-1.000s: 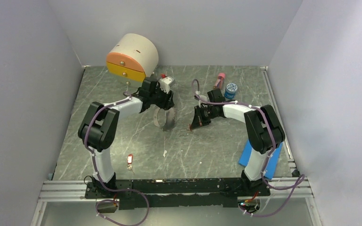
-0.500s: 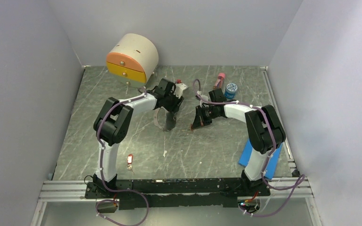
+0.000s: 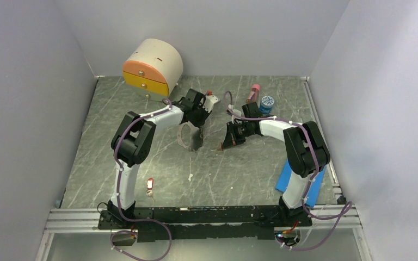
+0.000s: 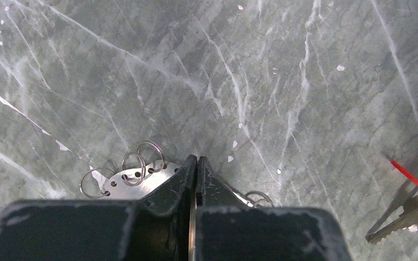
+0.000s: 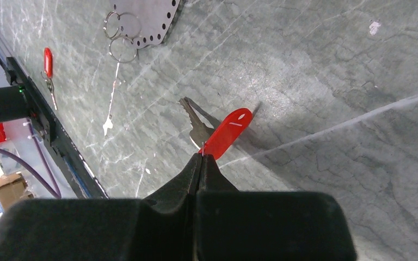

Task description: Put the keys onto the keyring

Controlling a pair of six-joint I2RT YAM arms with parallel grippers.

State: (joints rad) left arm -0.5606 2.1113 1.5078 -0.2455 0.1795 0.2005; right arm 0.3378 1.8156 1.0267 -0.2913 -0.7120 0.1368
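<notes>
Red plastic tag (image 5: pixel 227 130), pinched by the right gripper (image 5: pixel 201 157) nearer the table's (image 3: pixel 250 179) near edge, looks the surest hold on that light, slippery key (image 5: pixel 195 122); left gripper (image 4: pixel 196 162) clamps the stiff keyring (image 4: pixel 136 182) alongside.

Three plain walls box the scene in - back wall (image 3: pixel 223 32), left wall (image 3: pixel 27 109), right wall (image 3: pixel 381 109), all matte pale grey-lilac with no windows or marks. The worktop (image 3: pixel 239 174) is dark grey-green marble-look with white veins and small pale flecks. An aluminium rail (image 3: pixel 71 217) runs along the near edge, and a thinner metal strip (image 3: pixel 311 98) runs along the right edge. A round beige drawer unit (image 3: pixel 152 65) sits in the back left corner - orange upper front, yellow lower front, small brass knobs. Light is even and diffuse from overhead, with soft short shadows and a mild sheen on the marble.
</notes>
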